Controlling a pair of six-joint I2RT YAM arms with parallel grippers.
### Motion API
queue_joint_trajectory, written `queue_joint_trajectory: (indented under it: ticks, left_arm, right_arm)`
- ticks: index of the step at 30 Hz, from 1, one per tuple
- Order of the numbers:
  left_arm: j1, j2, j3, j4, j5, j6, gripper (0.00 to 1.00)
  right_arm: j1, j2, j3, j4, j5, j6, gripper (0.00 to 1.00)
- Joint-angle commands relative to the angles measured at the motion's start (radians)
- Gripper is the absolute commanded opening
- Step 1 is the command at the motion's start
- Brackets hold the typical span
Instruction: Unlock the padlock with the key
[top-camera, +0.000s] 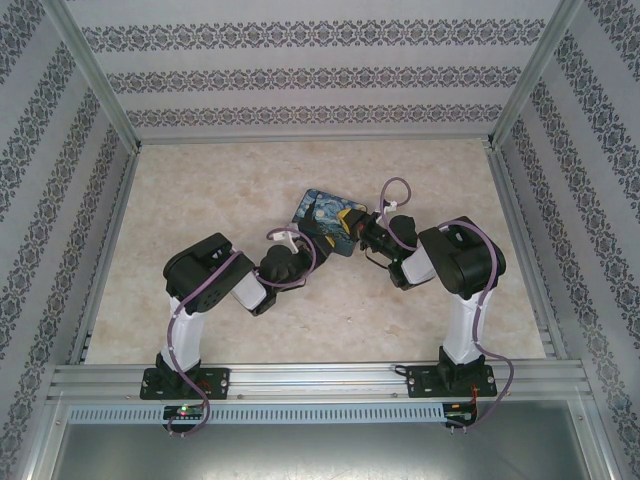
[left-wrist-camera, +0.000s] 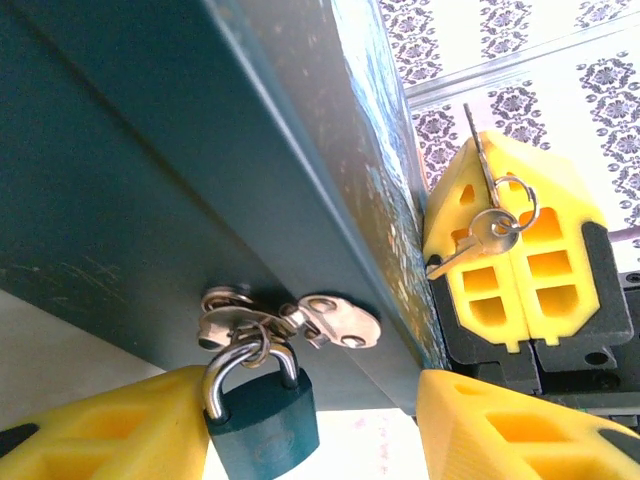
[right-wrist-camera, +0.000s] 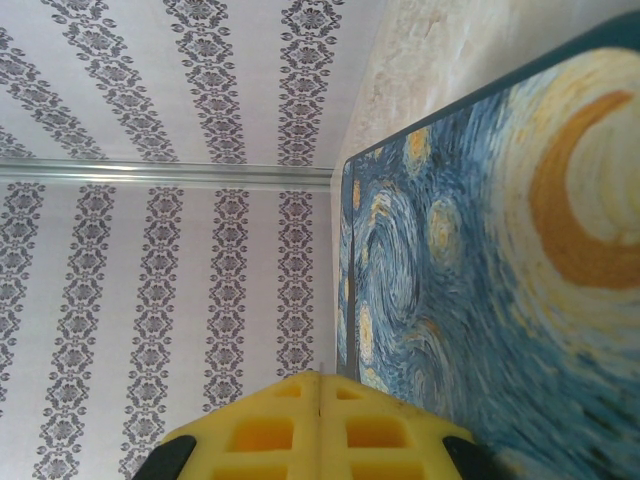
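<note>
**Left wrist view, nearest first.**
- Your left gripper (left-wrist-camera: 318, 400) is spread wide and grips nothing.
- Its yellow fingers (left-wrist-camera: 110, 435) stand on either side of the padlock (left-wrist-camera: 264, 425).
- The padlock sits close against the picture-left finger and clear of the other. Whether it touches that finger, you cannot tell.
- The teal body is lowest in the frame. The silvery shackle (left-wrist-camera: 213, 385) rises above it and loops through the hasp (left-wrist-camera: 300, 322) on the dark side of the painted box (left-wrist-camera: 180, 160).
- The long axis runs from the hasp back toward the wrist camera, leaning slightly. The frame edge cuts off the bottom end.

**Farther out, past the box's corner.**
- Your right gripper (left-wrist-camera: 490, 160) has its fingers pressed together, clamped on the key (left-wrist-camera: 473, 135).
- The key is edge-on in the seam, in line with the fingers, with its tip poking beyond the fingertips.
- A key ring (left-wrist-camera: 520, 205) and a second key (left-wrist-camera: 470, 248) dangle against the yellow.
- The key and the padlock are apart, with the box edge between them.

**Right wrist view.** The closed fingers sit just beside the starry lid.

**Top view.**
- The box lies skewed at mid-table (top-camera: 200, 200).
- Your left arm (top-camera: 205, 270) and right arm (top-camera: 465, 260) have their elbows bent outward.
- Both forearms angle inward, meeting the box from its left and right sides.
</note>
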Motion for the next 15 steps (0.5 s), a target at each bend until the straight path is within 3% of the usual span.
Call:
queue_joint_trajectory:
  ticks: [1,15]
  left_arm:
    - [-0.019,-0.015,0.003,0.095,-0.021,-0.011,0.55]
    - [-0.048,-0.011,-0.014,0.103,-0.073,-0.021,0.53]
  right_arm:
    - [0.006,0.042,-0.022,-0.042,0.004,0.006,0.0]
    - [0.006,0.061,-0.019,-0.03,0.005,0.012,0.0]
